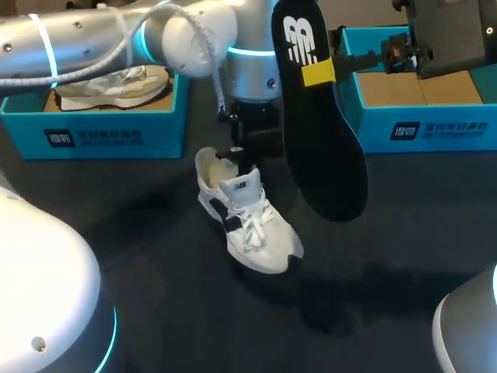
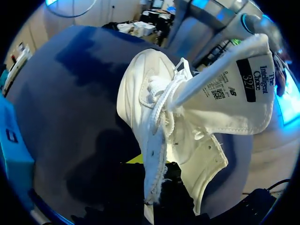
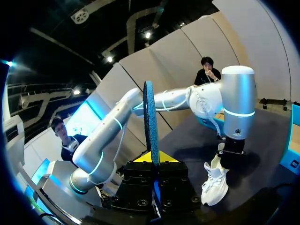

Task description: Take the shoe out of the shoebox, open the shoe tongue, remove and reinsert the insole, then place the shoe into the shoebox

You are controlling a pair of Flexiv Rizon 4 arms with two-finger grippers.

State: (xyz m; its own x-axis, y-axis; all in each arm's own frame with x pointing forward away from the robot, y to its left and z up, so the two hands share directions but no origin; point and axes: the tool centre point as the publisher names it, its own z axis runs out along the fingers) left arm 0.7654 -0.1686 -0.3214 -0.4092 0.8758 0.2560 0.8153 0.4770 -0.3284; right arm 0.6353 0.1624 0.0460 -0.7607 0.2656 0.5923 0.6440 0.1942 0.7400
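White shoe (image 1: 248, 214) out on the dark worktop (image 1: 155, 264), tongue (image 2: 234, 89) lifted | left hand (image 1: 237, 154) clamped on the side edge of its opening | right hand (image 3: 152, 159) clamped on the removed insole (image 1: 318, 116) — held aloft | roughly halfway: still to reinsert insole, return shoe to far shoebox (image 1: 435, 134)

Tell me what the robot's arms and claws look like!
The left arm is a shiny silver tube with round joints, glowing light-blue rings and a white braided cable draped along it. The right claw is a blocky black piece with bolt holes and two bright yellow tips.
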